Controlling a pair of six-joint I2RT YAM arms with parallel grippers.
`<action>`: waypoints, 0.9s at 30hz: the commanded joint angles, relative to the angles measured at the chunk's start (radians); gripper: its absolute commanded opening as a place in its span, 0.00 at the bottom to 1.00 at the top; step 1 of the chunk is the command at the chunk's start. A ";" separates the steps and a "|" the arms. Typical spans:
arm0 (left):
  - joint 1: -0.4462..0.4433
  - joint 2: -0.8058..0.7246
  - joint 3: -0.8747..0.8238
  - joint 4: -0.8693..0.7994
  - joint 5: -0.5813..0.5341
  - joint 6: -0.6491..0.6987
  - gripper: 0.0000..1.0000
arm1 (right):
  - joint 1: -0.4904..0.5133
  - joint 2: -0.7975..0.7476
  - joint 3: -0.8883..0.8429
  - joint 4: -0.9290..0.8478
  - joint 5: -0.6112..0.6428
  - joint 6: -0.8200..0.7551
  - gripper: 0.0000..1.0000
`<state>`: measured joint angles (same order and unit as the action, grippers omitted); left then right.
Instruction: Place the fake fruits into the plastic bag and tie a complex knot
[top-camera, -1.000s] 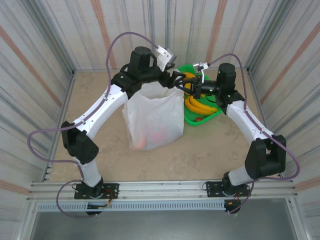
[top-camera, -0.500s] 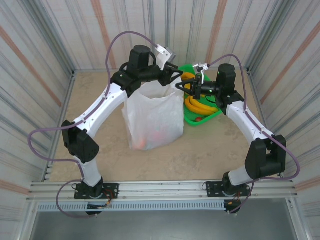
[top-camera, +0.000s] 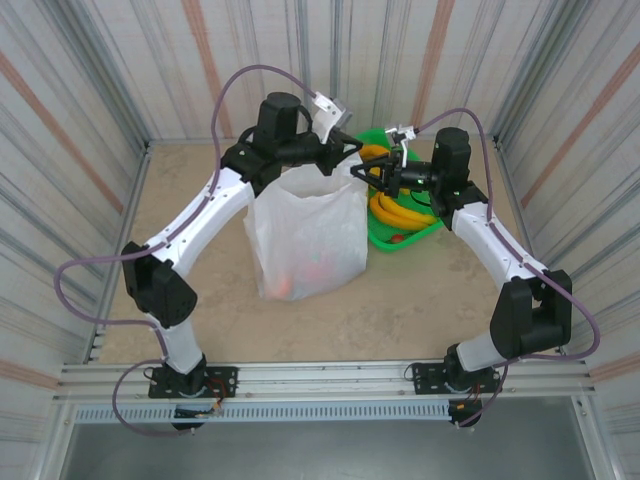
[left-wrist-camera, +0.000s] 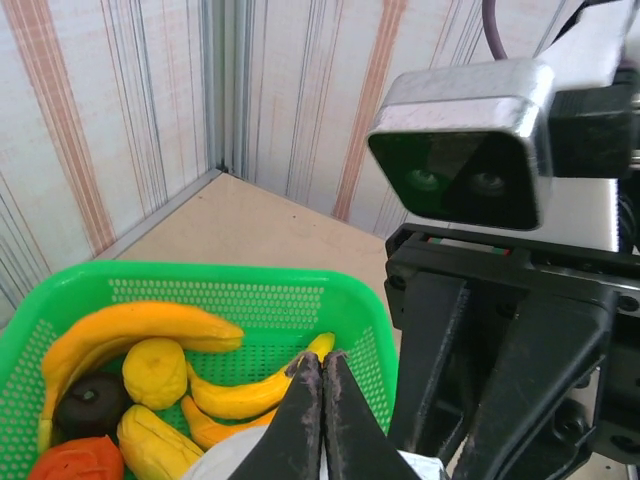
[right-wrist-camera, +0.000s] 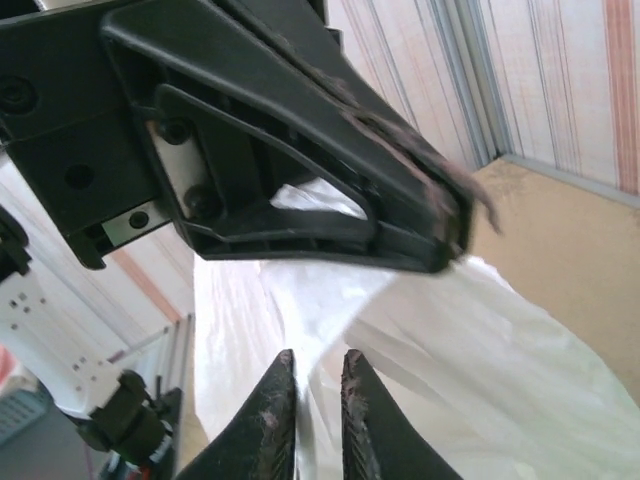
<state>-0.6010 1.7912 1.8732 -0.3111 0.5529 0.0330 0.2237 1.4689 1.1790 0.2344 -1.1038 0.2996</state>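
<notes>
Right jaws edged left | beside left jaws | plastic bag (top-camera: 305, 230) rim

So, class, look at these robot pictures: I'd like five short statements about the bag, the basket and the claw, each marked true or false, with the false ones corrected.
1. The plastic bag stands upright on the table. True.
2. The green basket is empty. False: bananas and other toy fruits lie in it.
3. The left claw has its fingers pressed together. True.
4. In the top view, the basket lies left of the bag. False: it lies to the bag's right.
5. Orange-red fruit shows through the bag's lower part. True.
</notes>
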 joint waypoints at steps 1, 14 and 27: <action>0.011 -0.061 0.026 -0.017 0.037 0.018 0.00 | -0.037 -0.065 0.026 -0.064 -0.022 -0.028 0.30; 0.037 -0.145 0.067 -0.038 0.287 -0.061 0.00 | -0.050 -0.138 0.092 -0.114 -0.082 -0.161 0.99; 0.048 -0.165 0.061 0.024 0.390 -0.150 0.00 | 0.093 0.010 0.255 -0.002 -0.126 -0.121 0.95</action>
<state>-0.5644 1.6600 1.9133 -0.3443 0.8726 -0.0723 0.2989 1.4513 1.4025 0.1940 -1.2037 0.1726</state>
